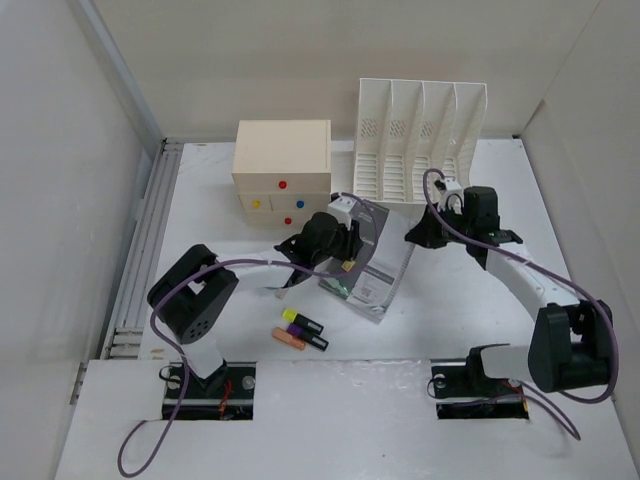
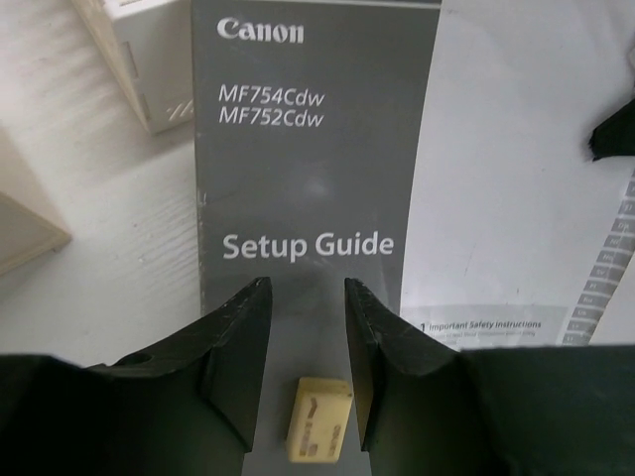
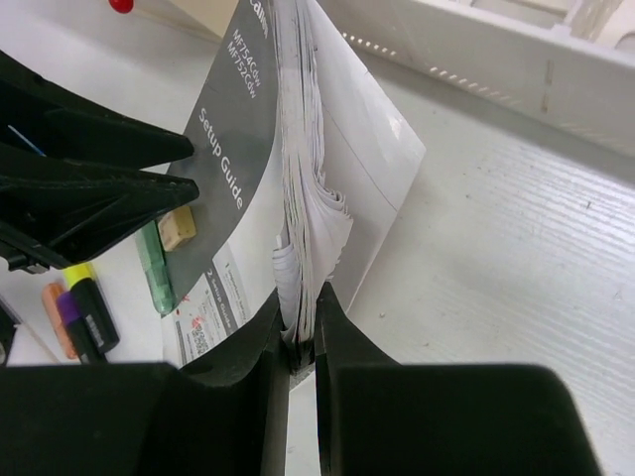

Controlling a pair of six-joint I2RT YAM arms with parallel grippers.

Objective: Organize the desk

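Desk [image 1: 440, 310], the large flat white tabletop, spreads across the scene, a grey-and-white paper setup guide [image 2: 308, 149] at its middle. Left gripper [image 2: 308, 288] hangs released above the cover; right gripper [image 3: 301, 297] is clenched on the guide's pages.

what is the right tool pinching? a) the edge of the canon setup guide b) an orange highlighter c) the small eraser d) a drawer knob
a: the right wrist view shows the right tool closed on the page edges of the setup guide.
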